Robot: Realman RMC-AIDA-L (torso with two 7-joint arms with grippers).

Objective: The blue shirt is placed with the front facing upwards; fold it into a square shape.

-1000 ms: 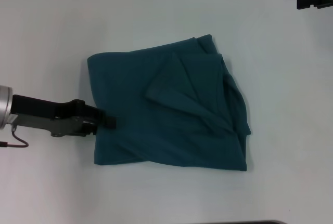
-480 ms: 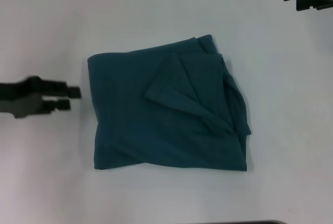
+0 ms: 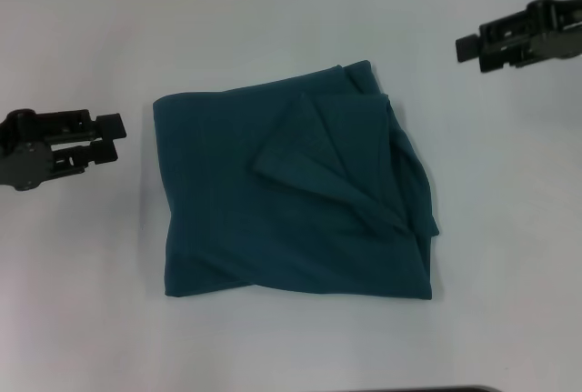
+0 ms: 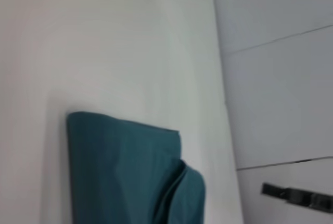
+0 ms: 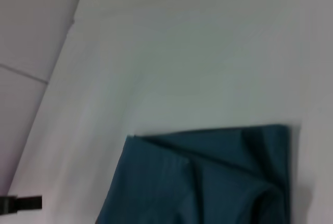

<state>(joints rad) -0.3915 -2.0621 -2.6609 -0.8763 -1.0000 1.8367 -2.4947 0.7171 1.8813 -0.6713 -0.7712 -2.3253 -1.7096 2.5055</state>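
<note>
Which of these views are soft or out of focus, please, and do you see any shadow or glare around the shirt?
Head view: the blue shirt is fairly crisp, its folds readable; light is even, with no glare and hardly any shadow on the table; the left tool and right tool have slightly soft edges. Left wrist view: soft throughout, shirt edges smeared. Right wrist view: softest, with a faint shadow along the shirt's edge.

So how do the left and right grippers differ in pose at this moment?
The left gripper sits level with the blue shirt, close off its left edge; the right gripper sits farther back, beyond its right corner. The left's fingers show a clear gap; the right's gap is narrower. Neither touches the cloth.
</note>
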